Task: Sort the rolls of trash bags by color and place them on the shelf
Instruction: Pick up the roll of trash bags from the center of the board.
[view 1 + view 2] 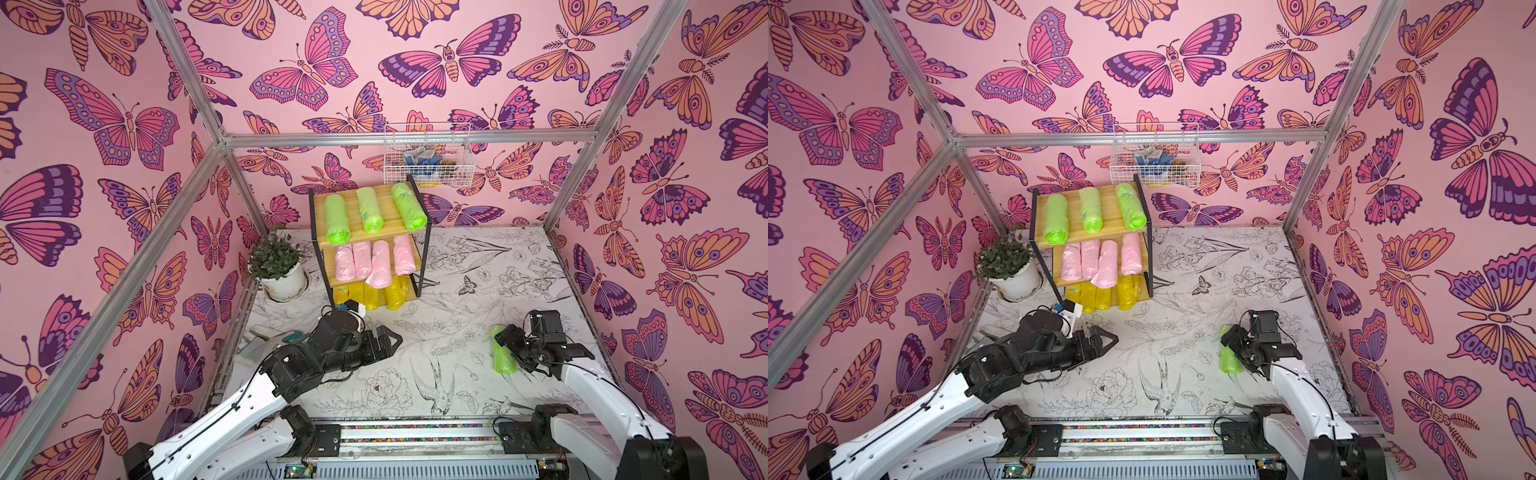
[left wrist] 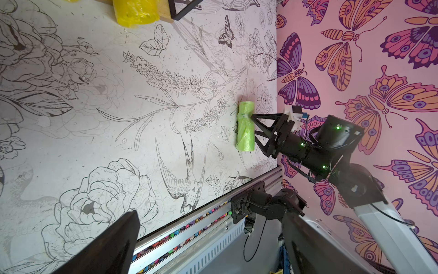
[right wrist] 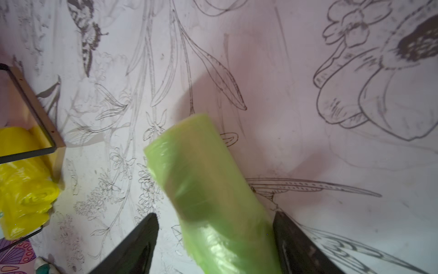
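A lime green roll (image 1: pixel 500 353) (image 1: pixel 1230 357) lies on the table at the right. My right gripper (image 1: pixel 510 353) (image 3: pixel 215 217) straddles it, open. In the right wrist view the green roll (image 3: pixel 208 185) sits close against one finger, with a gap to the other. The shelf (image 1: pixel 352 224) stands at the back. It holds three green rolls (image 1: pixel 370 210) on top, several pink rolls (image 1: pixel 374 259) in the middle and several yellow rolls (image 1: pixel 374 295) at the bottom. My left gripper (image 1: pixel 397 340) (image 2: pixel 213 237) hovers open and empty left of centre.
A potted plant (image 1: pixel 276 266) stands left of the shelf. A white wire basket (image 1: pixel 428 158) hangs on the back wall above it. Metal frame posts run along the walls, and a rail (image 1: pixel 415 432) borders the table's front edge.
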Action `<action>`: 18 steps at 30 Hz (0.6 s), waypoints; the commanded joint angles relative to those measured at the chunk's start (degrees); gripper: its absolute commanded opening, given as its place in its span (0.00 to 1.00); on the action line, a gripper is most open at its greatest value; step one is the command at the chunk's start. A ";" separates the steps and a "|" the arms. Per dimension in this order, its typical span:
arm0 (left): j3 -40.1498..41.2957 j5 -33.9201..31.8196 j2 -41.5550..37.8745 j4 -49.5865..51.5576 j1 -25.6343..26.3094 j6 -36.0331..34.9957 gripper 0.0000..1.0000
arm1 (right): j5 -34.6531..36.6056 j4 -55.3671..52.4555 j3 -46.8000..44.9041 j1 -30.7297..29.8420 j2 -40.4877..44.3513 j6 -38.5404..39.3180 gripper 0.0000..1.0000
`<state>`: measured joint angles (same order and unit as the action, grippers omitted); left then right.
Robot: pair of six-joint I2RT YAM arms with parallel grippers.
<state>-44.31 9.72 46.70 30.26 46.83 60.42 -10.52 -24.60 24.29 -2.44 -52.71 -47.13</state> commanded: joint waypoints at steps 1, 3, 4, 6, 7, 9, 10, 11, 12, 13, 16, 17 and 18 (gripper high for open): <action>0.12 1.40 1.30 -2.51 -0.33 -0.75 1.00 | -0.69 -4.64 -0.46 0.24 3.57 -0.67 0.79; -0.13 1.92 2.22 -3.14 -0.33 -0.62 1.00 | -1.11 -6.32 -0.95 0.17 5.55 -0.32 0.79; -0.34 2.07 2.75 -3.40 -0.33 -0.59 1.00 | -1.54 -7.04 -1.44 0.15 6.52 -0.22 0.79; -0.76 2.49 3.71 -3.70 -0.32 -0.81 1.00 | -2.05 -8.61 -2.45 0.15 7.98 -0.42 0.79; -1.02 2.59 4.16 -3.69 -0.33 -1.04 1.00 | -2.42 -9.25 -3.19 0.15 8.53 -0.78 0.79; -1.38 2.59 4.62 -3.71 -0.32 -1.27 1.00 | -3.13 -9.58 -4.51 0.15 9.59 -1.40 0.78; -1.48 2.51 4.78 -3.72 -0.33 -1.24 1.00 | -3.10 -9.82 -5.09 0.15 10.20 -1.59 0.78; -1.54 2.57 4.83 -3.72 -0.32 -1.26 1.00 | -2.79 -10.15 -5.43 0.15 10.71 -1.43 0.78; -1.56 2.51 4.82 -3.74 -0.33 -1.20 1.00 | -2.53 -10.52 -5.57 0.15 10.95 -1.26 0.78; -1.57 2.59 4.81 -3.75 -0.33 -1.25 1.00 | -2.41 -10.87 -5.66 0.15 11.05 -0.98 0.78; -1.33 2.43 4.54 -3.72 -0.33 -1.00 1.00 | -2.91 -11.08 -5.92 0.15 10.79 -0.14 0.78; -1.26 2.33 4.47 -3.72 -0.29 -0.94 1.00 | -2.93 -11.30 -5.97 0.15 10.72 0.16 0.78; -1.21 2.28 4.46 -3.72 -0.33 -0.92 1.00 | -2.92 -11.51 -5.97 0.15 10.70 0.48 0.77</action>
<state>-44.64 11.66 51.55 27.57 46.83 60.40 -13.10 -34.11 18.57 -2.44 -42.22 -47.77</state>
